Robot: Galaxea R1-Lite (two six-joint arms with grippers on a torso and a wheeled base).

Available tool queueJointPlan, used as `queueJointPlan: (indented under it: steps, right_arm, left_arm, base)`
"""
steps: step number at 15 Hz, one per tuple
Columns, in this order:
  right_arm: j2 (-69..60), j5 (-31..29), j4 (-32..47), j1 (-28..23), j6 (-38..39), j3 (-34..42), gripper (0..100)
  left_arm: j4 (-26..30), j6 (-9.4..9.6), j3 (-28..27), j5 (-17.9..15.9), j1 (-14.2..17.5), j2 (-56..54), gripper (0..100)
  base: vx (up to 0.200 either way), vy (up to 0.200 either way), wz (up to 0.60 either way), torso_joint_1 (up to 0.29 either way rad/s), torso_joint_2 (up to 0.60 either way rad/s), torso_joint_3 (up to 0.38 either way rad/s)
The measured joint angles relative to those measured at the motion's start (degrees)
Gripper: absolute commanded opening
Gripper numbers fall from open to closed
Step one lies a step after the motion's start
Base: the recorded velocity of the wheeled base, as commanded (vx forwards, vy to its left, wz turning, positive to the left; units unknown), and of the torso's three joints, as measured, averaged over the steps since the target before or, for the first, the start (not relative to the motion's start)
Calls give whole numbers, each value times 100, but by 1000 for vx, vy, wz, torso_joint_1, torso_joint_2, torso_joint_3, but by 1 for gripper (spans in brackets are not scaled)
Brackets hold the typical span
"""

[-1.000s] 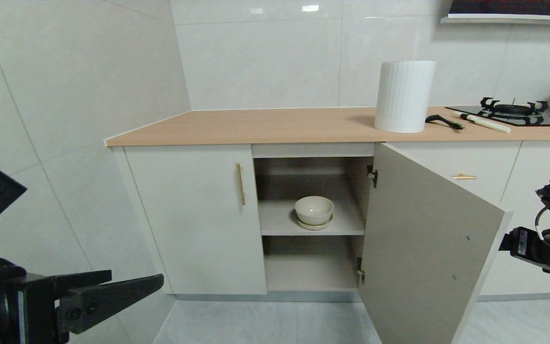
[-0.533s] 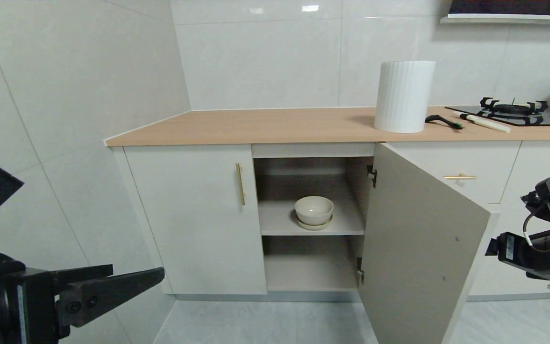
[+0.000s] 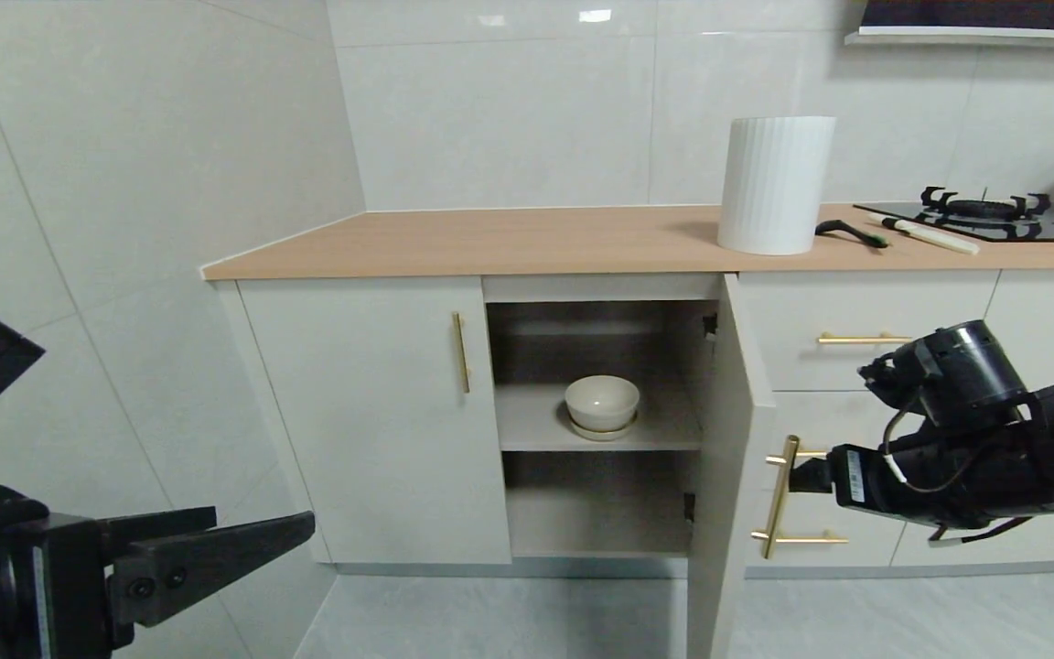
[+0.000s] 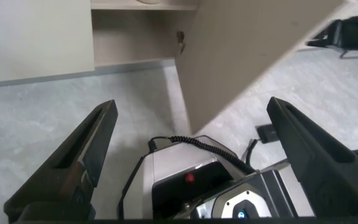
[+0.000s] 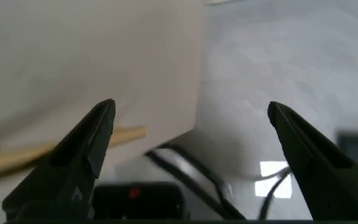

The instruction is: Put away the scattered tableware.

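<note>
A cream bowl point(image 3: 602, 400) sits on a small plate point(image 3: 602, 428) on the middle shelf of the open cupboard point(image 3: 596, 430). The cupboard door point(image 3: 730, 458) stands almost edge-on, hinged at the right, with its gold handle point(image 3: 779, 494) facing outwards. My right gripper point(image 3: 806, 476) is at the door's outer face beside that handle. It is open, and in the right wrist view the right gripper point(image 5: 191, 107) has the door panel point(image 5: 86, 56) and the handle point(image 5: 61, 149) before it. My left gripper point(image 3: 262, 526) hangs low at the left, open with nothing in it; the left gripper point(image 4: 192, 107) looks down at the floor.
On the wooden counter point(image 3: 527, 240) stand a white ribbed canister point(image 3: 776, 183), a dark utensil point(image 3: 849, 232), a pale-handled tool point(image 3: 925, 234) and a gas hob point(image 3: 994, 215). The left cupboard door point(image 3: 381, 412) is closed. Drawers point(image 3: 861, 339) lie behind my right arm. A tiled wall bounds the left.
The cupboard door has swung a long way towards closing, from wide open to nearly edge-on, and my right arm has moved left with it. The left gripper has barely shifted.
</note>
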Motion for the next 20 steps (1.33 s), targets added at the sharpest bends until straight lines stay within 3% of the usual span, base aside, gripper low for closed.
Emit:
queueJointPlan:
  steps: [2,5,14,20]
  right_arm:
    - [197,-2,28,618,66,-416,100]
    - [650,24,37,975,66,-1009,100]
    - [2078,-9,-29,1047,227,-2400,100]
    - [2530,-28,-833,1028,717,-2603,100]
  left_arm:
    - [2,0,0,9,5,0,100]
    - [0,5,-11,44,13,2,100]
    - [2,9,-26,104,16,2,100]
    - [2,13,-11,95,13,44,100]
  base:
    - [0,0,0,0,0,0]
    - [0,0,0,0,0,0]
    - [0,0,0,0,0,0]
    - [0,0,0,0,0,0]
